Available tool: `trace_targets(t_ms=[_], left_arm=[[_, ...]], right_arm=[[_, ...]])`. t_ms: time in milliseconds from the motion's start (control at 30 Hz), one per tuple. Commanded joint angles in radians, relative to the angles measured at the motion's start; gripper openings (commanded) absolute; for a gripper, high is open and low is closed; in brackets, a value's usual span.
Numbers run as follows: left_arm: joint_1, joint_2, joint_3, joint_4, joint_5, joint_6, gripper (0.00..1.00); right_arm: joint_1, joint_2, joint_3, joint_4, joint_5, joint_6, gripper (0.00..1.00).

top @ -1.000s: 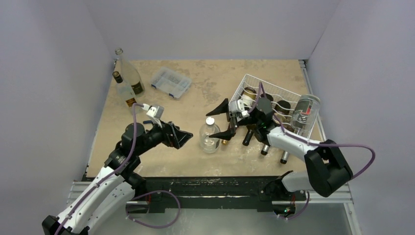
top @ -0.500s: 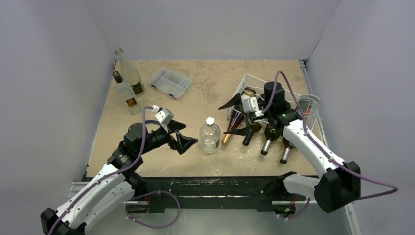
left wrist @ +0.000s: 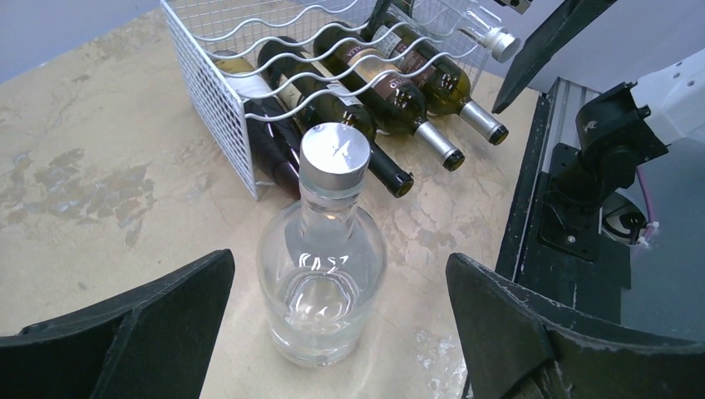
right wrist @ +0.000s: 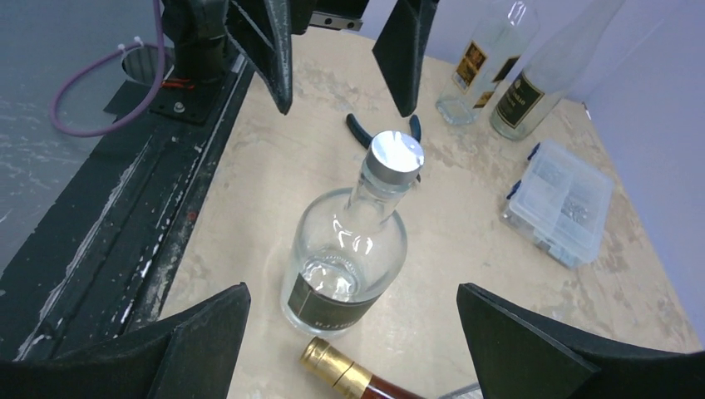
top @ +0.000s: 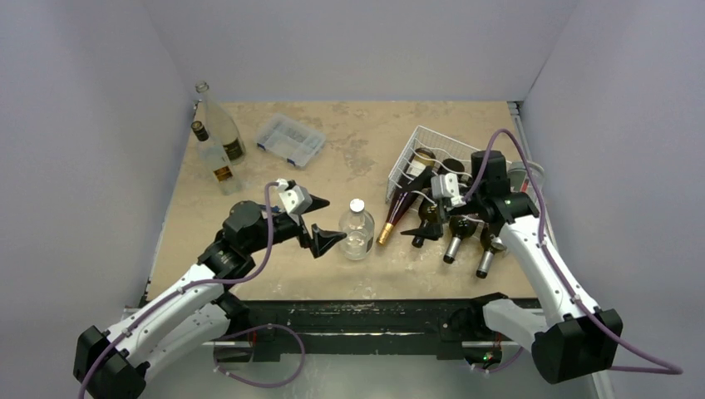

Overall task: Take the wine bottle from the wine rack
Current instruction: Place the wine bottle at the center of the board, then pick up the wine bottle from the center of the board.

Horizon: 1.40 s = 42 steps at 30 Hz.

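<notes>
The white wire wine rack [top: 413,143] stands at the right and holds several lying wine bottles with their necks toward the near edge. A red one with a gold foil top [top: 389,226] sticks out on the left. My right gripper [top: 420,206] is open and empty above those necks; the gold top [right wrist: 337,370] lies just below it. A clear bottle with a silver cap [top: 356,231] stands upright between the grippers. My left gripper [top: 322,224] is open and empty just left of it. The left wrist view shows the rack [left wrist: 218,100] behind the clear bottle [left wrist: 322,258].
Two tall bottles [top: 218,137] stand at the far left corner. A small clear plastic compartment box [top: 290,140] sits at the back, also in the right wrist view [right wrist: 557,199]. Dark pliers [right wrist: 362,129] lie left of the clear bottle. The table's near edge rail [top: 357,312] runs along the front.
My left gripper has moved right, up close to the clear bottle. My right gripper has drawn back to the right, away from the clear bottle and over the rack's bottle necks.
</notes>
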Motion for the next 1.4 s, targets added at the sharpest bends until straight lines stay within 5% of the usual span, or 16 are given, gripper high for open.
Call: trace_targets(t_ms=[0,333,1367], left_arm=[[-0.007,0.053,0.052,0.132,0.058,0.071,1.00],[-0.007,0.134,0.023,0.297,0.078,-0.012,1.00],[-0.077,0.359,-0.002,0.505,-0.009,0.061,1.00]], right_arm=[[-0.006,-0.047,0.047,-0.198,0.053,-0.106,0.99],[-0.198,-0.095,0.000,-0.149,-0.027,-0.013,0.99],[-0.208,-0.061,-0.045,-0.154,0.032,-0.092,0.99]])
